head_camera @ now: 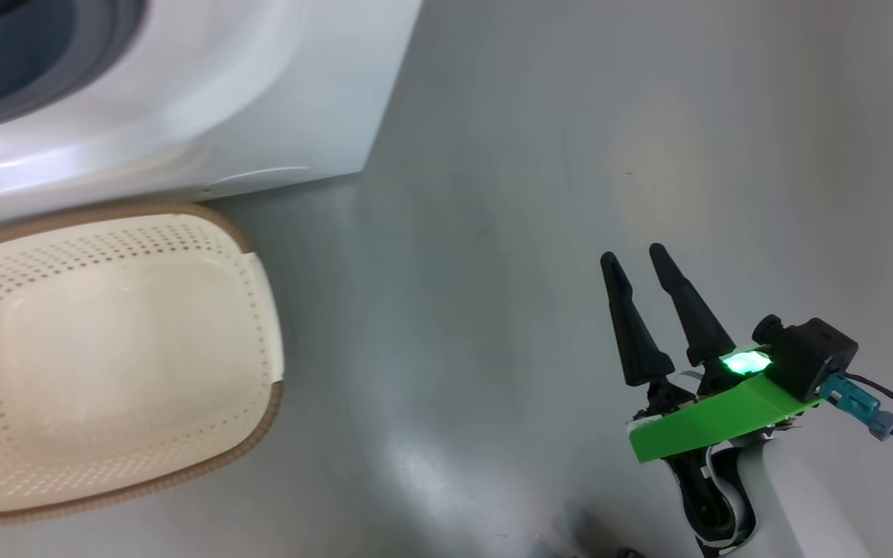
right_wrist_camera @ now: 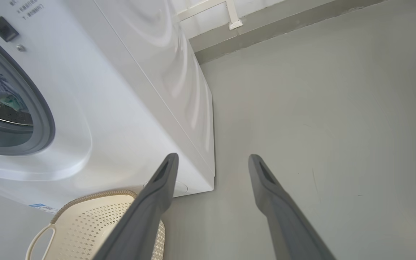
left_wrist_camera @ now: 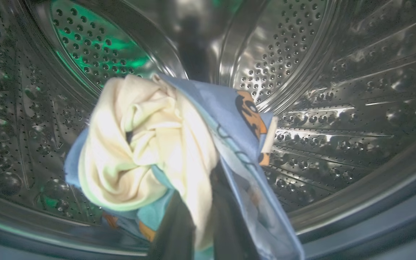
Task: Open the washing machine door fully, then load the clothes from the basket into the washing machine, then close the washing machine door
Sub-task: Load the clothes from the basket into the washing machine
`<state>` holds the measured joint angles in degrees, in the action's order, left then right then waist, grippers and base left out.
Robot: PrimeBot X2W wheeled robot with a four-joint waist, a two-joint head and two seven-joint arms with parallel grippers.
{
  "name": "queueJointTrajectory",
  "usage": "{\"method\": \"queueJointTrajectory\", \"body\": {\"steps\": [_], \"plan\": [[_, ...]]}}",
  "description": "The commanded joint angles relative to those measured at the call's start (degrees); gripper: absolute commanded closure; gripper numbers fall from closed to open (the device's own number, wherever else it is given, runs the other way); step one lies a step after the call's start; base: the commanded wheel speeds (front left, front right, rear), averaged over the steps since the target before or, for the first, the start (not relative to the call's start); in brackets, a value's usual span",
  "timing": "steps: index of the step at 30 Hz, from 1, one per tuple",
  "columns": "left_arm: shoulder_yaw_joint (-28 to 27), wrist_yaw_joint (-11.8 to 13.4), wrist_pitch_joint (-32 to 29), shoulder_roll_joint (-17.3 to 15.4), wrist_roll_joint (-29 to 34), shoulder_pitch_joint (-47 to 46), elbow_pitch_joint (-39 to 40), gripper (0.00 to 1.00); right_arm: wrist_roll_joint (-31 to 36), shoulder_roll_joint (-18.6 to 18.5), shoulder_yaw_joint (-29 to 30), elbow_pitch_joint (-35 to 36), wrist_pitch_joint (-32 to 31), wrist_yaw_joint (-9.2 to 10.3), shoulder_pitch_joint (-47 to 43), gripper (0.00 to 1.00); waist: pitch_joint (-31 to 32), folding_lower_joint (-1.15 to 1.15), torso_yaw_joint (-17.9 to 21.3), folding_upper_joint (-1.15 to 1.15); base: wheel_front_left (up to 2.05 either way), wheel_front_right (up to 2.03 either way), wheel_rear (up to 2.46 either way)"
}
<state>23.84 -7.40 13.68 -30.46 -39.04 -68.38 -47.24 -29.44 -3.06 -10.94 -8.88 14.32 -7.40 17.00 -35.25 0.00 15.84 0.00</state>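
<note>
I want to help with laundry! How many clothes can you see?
1: a blue-and-cream clothes bundle pinched by the left gripper inside the washing machine drum. More garments may hide within it.

A smooth, pale grey floor with a slight sheen takes up the centre and right of the head view, with soft patches of reflected light at lower centre and upper right. Faint thin scuff lines mark it at the right of the right wrist view. Across the top of that view a darker olive-grey skirting strip runs below a white wall. At top centre a white bar frame ends in a small square foot at the strip's upper edge
</note>
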Motion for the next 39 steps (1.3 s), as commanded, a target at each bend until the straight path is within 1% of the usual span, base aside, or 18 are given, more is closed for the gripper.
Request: {"method": "queueJointTrajectory", "body": {"steps": [1, 2, 7, 11, 13, 14, 15, 16, 17, 25, 28, 33, 37, 39], "plan": [[-0.6, -0.1, 0.3, -3.4, 0.7, -2.5, -0.6, 1.0, -0.9, 0.2, -1.6, 1.4, 0.7, -0.09, 0.0, 0.0, -0.6, 0.0, 1.4, 0.0, 0.0, 0.0, 0.0], [0.9, -0.1, 0.5, -3.7, 1.6, -4.6, -3.6, 1.0, -1.2, 0.2, -2.1, 1.6, 0.7, -0.09, 0.0, 0.0, -0.8, 0.0, 2.3, 0.0, 0.0, 0.0, 0.0], [5.1, -0.1, -0.3, -3.7, 3.0, -7.8, -10.7, 1.0, -1.9, 0.2, -3.4, 1.6, 0.7, -0.09, -0.4, 0.0, -0.9, 0.0, 4.2, 0.0, 0.0, 0.0, 0.0], [7.9, -0.1, -2.5, -3.6, 2.6, -9.5, -14.6, 1.0, -2.2, 0.2, -4.2, 1.6, 0.7, -0.09, -0.5, 0.0, -0.8, 0.0, 5.1, 0.0, 0.0, 0.0, 0.0], [8.5, -0.1, -3.1, -3.6, 2.4, -9.9, -15.3, 1.0, -2.3, 0.2, -4.3, 1.6, 0.7, -0.09, -0.6, 0.0, -0.7, 0.0, 5.2, 0.0, 0.0, 0.0, 0.0], [9.1, -0.1, -3.5, -3.6, 2.0, -10.2, -15.7, 0.85, -2.4, 0.2, -4.3, 1.5, 0.7, -0.09, -0.6, 0.0, -0.7, 0.0, 5.3, 0.0, 0.0, 0.0, 0.0], [9.5, -0.1, -3.6, -3.5, 1.6, -10.5, -16.1, 0.67, -2.4, 0.2, -4.3, 1.5, 0.7, -0.09, -0.6, 0.0, -0.6, 0.0, 5.3, 0.0, 0.0, 0.0, 0.0], [10.0, -0.1, -3.6, -3.5, 1.2, -10.7, -16.3, 0.31, -2.5, 0.2, -4.3, 1.5, 0.7, -0.09, -0.6, 0.0, -0.5, 0.0, 5.3, 0.0, 0.0, 0.0, 0.0], [10.4, -0.1, -3.5, -3.4, 0.8, -10.9, -16.5, 0.0, -2.6, 0.2, -4.3, 1.5, 0.7, -0.09, -0.7, 0.0, -0.4, 0.0, 5.3, 0.0, 0.0, 0.0, 0.0], [12.2, -0.1, -0.8, -1.8, -4.0, -8.7, -16.6, 0.0, -2.2, 0.2, -3.8, 1.0, 0.7, -0.09, -0.9, 0.0, 1.6, 0.0, 3.5, 0.0, 0.0, 0.0, 0.0], [11.8, -0.1, 0.2, -0.8, -6.4, -7.1, -16.4, 0.0, -1.7, 0.2, -3.4, 0.7, 0.7, -0.09, -0.8, 0.0, 2.5, 0.0, 2.5, 0.0, 0.0, 0.0, 0.0], [11.8, -0.1, 1.2, 0.8, -8.7, -3.6, -14.5, 0.0, -0.6, 0.2, -2.7, 0.3, 0.7, -0.09, -1.1, 0.0, 4.2, 0.0, 0.8, 0.0, 0.0, 0.0, 0.0], [8.6, -0.1, 1.3, 1.2, -8.6, -0.8, -10.5, 0.0, 0.3, 0.2, -1.9, 0.0, 0.7, -0.09, -1.5, 0.0, 5.6, 0.0, -0.7, 0.0, 0.0, 0.0, 0.0], [6.6, -0.1, 1.3, 1.3, -6.9, 1.2, -8.4, 0.0, 0.8, 0.2, -1.5, -0.2, 0.7, -0.09, -1.6, 0.0, 6.4, 0.0, -1.4, 0.0, 0.0, 0.0, 0.0]]}}
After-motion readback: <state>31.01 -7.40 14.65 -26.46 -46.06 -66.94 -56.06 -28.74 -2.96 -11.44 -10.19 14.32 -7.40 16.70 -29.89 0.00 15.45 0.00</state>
